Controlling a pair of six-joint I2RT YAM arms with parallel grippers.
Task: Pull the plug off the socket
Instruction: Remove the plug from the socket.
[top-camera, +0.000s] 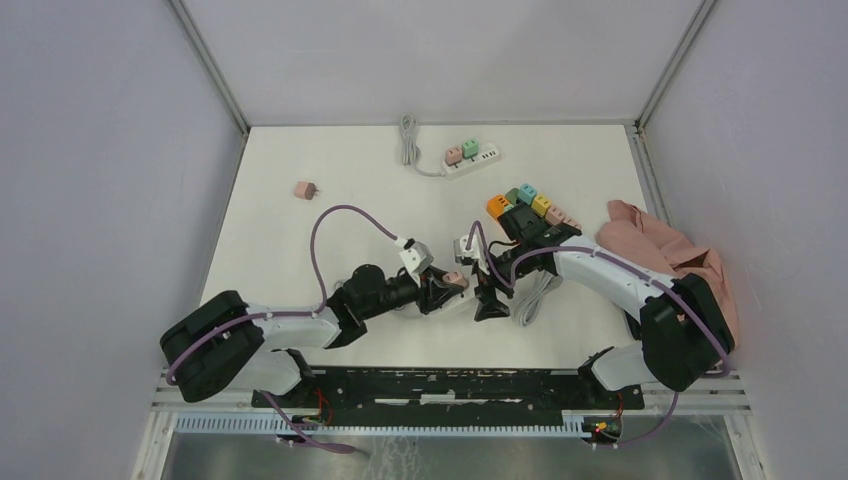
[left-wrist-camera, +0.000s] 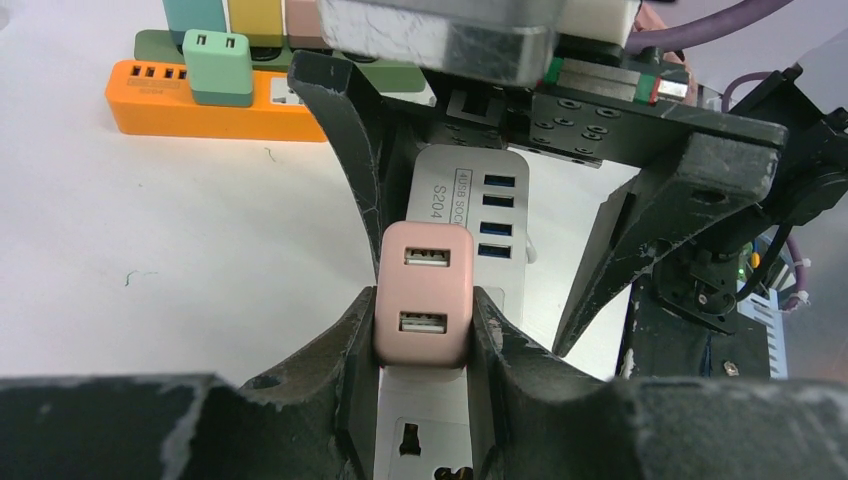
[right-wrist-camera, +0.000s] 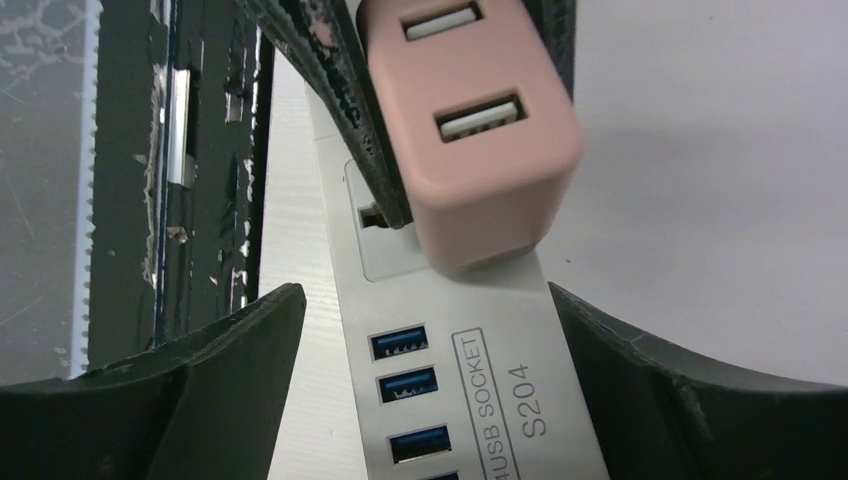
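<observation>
My left pincer (left-wrist-camera: 422, 335) pinches the pink plug (left-wrist-camera: 424, 280) by its sides; my right pincer (right-wrist-camera: 425, 320) stands spread astride the white socket (right-wrist-camera: 480, 300) held up off the table (left-wrist-camera: 150, 250).

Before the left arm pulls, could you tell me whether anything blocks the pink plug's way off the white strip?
Nothing visible does. The left gripper clamps the pink plug by its sides; the open right gripper straddles the white strip beside it, not over the plug.
</observation>
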